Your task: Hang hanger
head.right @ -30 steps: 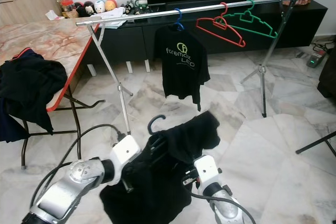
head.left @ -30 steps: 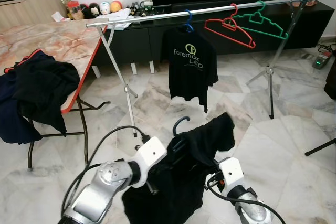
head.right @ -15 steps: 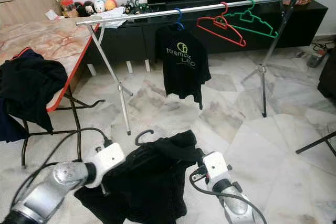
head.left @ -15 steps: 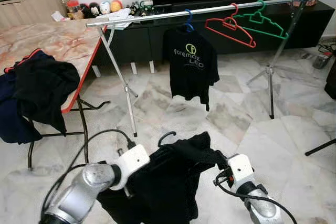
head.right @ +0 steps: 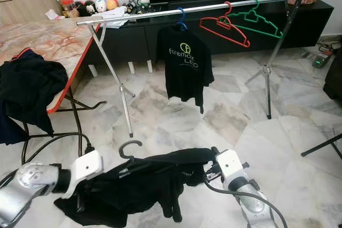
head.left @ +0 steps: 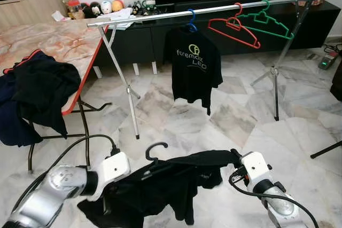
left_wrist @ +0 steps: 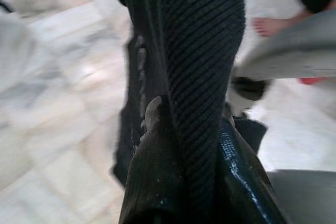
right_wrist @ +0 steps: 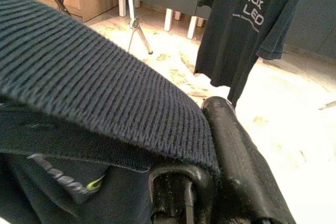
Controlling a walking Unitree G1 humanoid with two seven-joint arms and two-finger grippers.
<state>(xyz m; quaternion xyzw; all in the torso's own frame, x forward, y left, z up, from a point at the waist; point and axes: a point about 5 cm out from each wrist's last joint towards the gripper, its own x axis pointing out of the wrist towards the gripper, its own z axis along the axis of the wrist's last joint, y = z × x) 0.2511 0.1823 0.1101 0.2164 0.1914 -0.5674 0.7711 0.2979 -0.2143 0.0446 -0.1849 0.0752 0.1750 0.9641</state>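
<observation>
While both claws stretch a black shirt [head.left: 160, 185] on its hanger [head.left: 155, 151] low over the marble floor [head.left: 235, 116], the left claw [left_wrist: 178, 145] and right claw [right_wrist: 210, 145] each pinch its fabric. Beyond, a rail [head.left: 214, 10] carries a shirt reading "foremax LED" [head.left: 192, 60]. Dark clothes [head.left: 37, 94] drape the tabletop's [head.left: 59, 41] near edge.

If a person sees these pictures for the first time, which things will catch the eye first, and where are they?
First comes the black shirt on a hanger, stretched low over the floor between the left hand and the right hand. Behind it stands the rail, carrying a black printed T-shirt in the middle, then a red hanger and a green hanger toward the right.
</observation>
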